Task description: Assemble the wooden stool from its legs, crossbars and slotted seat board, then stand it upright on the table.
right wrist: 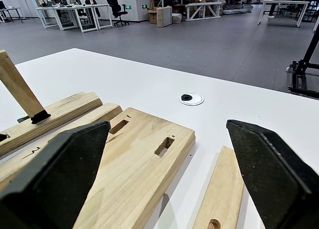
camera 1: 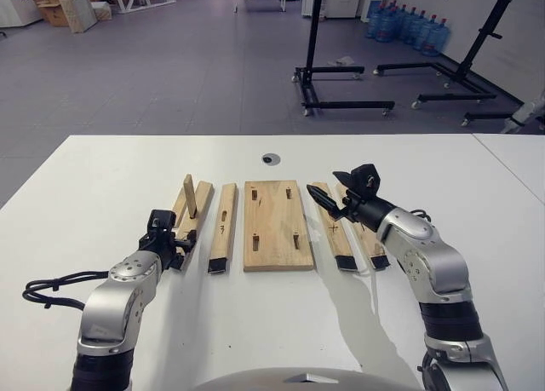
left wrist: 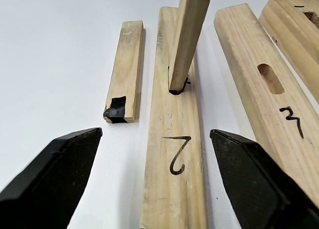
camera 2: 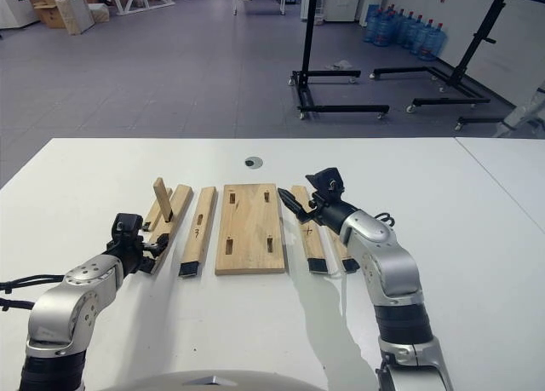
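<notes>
Stool legs (camera 1: 223, 225) are looking light, stiff and smooth to us, so we are favouring a mid-length pinch across the narrow sides. We are seeing the left end effector (left wrist: 155, 134) and right end effector (right wrist: 168, 125) hanging open, empty.

A white bench (camera 2: 477, 238) carries wooden stool parts laid side by side. The slotted seat board (camera 2: 249, 229) lies flat in the middle, with four slots showing. Just left of it lies a leg (camera 2: 197, 231) with a black near end. Further left is a second leg (camera 2: 173, 219), with a crossbar (camera 2: 162, 198) standing tilted out of it and a shorter stick (camera 2: 152, 214) beside it. The left gripper (camera 2: 143, 243) sits at the near end of this second leg. Right of the board lie a third leg (camera 2: 306, 229) and a fourth leg (camera 2: 343, 253), which is partly hidden by the right arm. The right gripper (camera 2: 305, 191) hangs over them with its jaws spread wide. A round grommet (camera 2: 253, 162) sits in the bench beyond the board.
</notes>
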You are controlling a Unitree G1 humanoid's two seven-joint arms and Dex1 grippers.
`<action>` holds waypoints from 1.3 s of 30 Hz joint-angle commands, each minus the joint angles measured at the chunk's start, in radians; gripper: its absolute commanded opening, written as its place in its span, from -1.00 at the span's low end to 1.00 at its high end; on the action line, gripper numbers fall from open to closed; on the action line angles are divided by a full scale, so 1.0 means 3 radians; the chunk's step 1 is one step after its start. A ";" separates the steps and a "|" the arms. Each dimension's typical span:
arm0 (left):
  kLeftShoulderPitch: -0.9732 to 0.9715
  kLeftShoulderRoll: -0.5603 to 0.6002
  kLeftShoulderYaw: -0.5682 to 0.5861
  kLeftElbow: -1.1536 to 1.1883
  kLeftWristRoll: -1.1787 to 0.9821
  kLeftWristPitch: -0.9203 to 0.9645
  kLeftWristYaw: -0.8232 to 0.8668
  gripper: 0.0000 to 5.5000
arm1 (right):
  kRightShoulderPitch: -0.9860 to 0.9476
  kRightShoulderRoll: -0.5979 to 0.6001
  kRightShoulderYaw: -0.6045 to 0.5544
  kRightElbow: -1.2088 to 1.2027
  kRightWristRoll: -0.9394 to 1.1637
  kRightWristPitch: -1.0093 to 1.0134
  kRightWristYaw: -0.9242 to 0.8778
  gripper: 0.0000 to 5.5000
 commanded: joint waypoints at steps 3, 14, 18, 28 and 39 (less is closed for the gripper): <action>-0.0066 -0.0088 -0.0004 0.0138 0.0013 -0.0038 -0.0013 0.62 | -0.0074 -0.0012 0.0022 0.0014 -0.0035 -0.0017 -0.0003 0.56; 0.0106 0.0035 -0.0158 0.0463 0.0133 -0.0142 -0.0109 0.36 | -0.0074 0.0008 0.0045 0.0018 -0.0027 -0.0014 -0.0023 0.56; 0.0109 0.0129 -0.0273 0.0451 0.0173 -0.0137 -0.0158 0.17 | -0.0076 0.0013 0.0048 0.0017 -0.0024 -0.0014 -0.0029 0.56; 0.0216 -0.0030 -0.0050 0.0765 0.0074 -0.0226 -0.0196 -0.26 | -0.0074 0.0012 0.0073 0.0020 -0.0021 -0.0026 -0.0023 0.56; -0.1895 -0.0413 0.0911 -0.0022 -0.1978 0.0169 -0.0730 -0.26 | -0.1102 -0.0175 -0.1131 0.0765 0.0886 0.0486 -0.0236 0.56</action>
